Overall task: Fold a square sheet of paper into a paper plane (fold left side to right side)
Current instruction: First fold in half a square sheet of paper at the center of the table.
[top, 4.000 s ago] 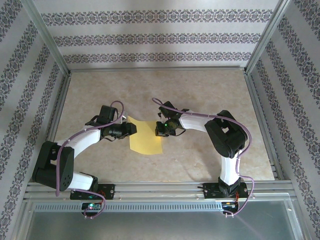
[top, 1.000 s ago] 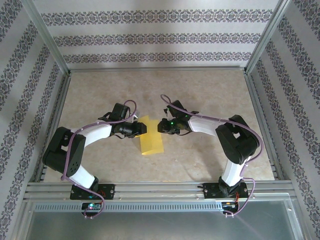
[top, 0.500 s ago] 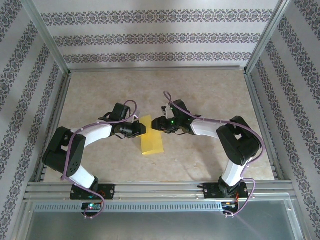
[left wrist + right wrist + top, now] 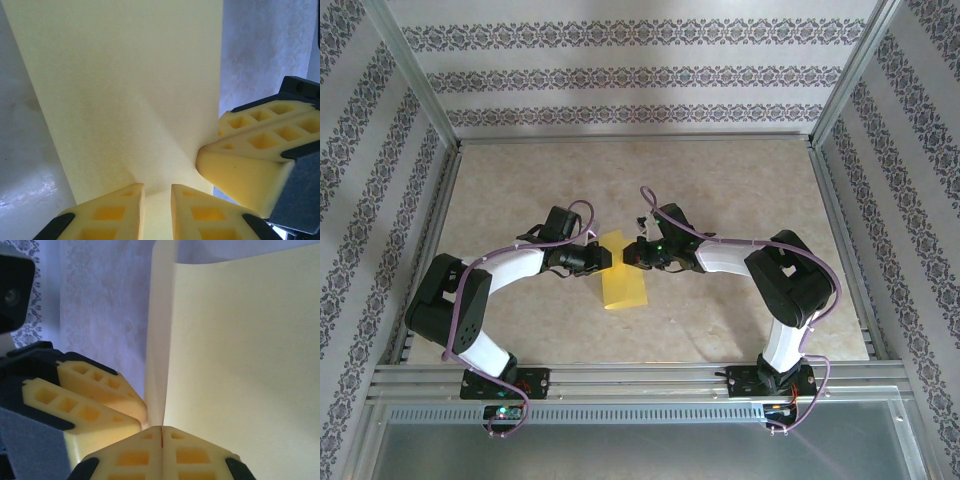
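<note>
Since a second ago your right jaws have slid in toward the left jaws, and the two pairs now sit just beside each other. Four seconds ago they held opposite edges of a much wider sheet of paper (image 4: 624, 284).

Your left jaws are slightly open around the paper with only a slim gap, and the sheet runs straight in between them. Your right jaws are pressed fully together, with the meeting layers pinched at their seam.

The paper is now a narrow yellow strip. It starts a little beyond both pairs of jaws and reaches back past them toward the arm bases, lying on the tabletop (image 4: 740, 190).

Watch three things:
- **Springing open:** the fold looks soft. From the right wrist the two layers gape in a V away from the jaws, so letting go before the flap is pressed flat would probably let it open again.
- **Crooked crease:** with both pairs at nearly the same spot, the far end of the strip is free. Any twist at the jaws could skew the edges there.
- **Collision or tear:** the jaws are so close that a small inward move could knock them together. Pulling them apart once both are clenched could rip the thin sheet.

The sheet itself is plain and unmarked, with a faint soft ridge running up to the left jaws and no sharp crease yet.
</note>
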Controlling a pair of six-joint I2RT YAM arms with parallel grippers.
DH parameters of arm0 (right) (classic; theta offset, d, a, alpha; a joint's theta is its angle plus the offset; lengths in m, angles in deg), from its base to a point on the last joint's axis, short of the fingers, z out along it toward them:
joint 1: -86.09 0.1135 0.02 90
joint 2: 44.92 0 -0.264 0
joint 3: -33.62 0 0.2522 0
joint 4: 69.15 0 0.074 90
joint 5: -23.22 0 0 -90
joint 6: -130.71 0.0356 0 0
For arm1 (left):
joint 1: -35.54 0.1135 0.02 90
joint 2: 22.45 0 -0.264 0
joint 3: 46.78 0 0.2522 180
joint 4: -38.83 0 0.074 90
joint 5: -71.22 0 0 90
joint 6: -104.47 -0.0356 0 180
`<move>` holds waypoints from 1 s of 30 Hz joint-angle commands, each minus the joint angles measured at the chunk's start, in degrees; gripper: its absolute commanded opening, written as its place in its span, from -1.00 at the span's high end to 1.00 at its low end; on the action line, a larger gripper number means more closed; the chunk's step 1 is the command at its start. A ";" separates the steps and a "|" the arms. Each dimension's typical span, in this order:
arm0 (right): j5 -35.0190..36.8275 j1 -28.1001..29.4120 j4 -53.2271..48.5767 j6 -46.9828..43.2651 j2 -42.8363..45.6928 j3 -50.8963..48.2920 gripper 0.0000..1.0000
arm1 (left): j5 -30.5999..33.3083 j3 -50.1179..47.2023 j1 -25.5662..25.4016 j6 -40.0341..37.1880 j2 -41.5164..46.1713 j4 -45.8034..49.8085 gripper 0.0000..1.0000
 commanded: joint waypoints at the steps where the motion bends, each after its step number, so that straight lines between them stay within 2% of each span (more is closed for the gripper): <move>1: 3.15 0.51 -3.27 -2.37 -0.68 1.76 1.00 | 1.82 1.14 -0.85 -0.69 2.73 -0.72 0.47; 9: 7.75 0.59 -8.88 -4.95 -1.47 3.97 1.00 | 11.86 -0.53 -0.81 -2.80 12.34 7.79 -0.04; 12: 8.66 0.55 -9.68 -5.10 -1.82 4.44 1.00 | 14.51 -1.28 -0.81 -2.71 14.11 10.04 -0.16; 17: 10.73 0.58 -11.68 -5.21 -2.09 4.86 1.00 | 16.01 -1.14 -0.87 -1.52 12.50 11.29 -0.22; 30: 12.34 0.60 -13.42 -5.65 -1.55 4.70 0.99 | 14.41 3.38 -3.30 2.02 1.38 8.30 -0.25</move>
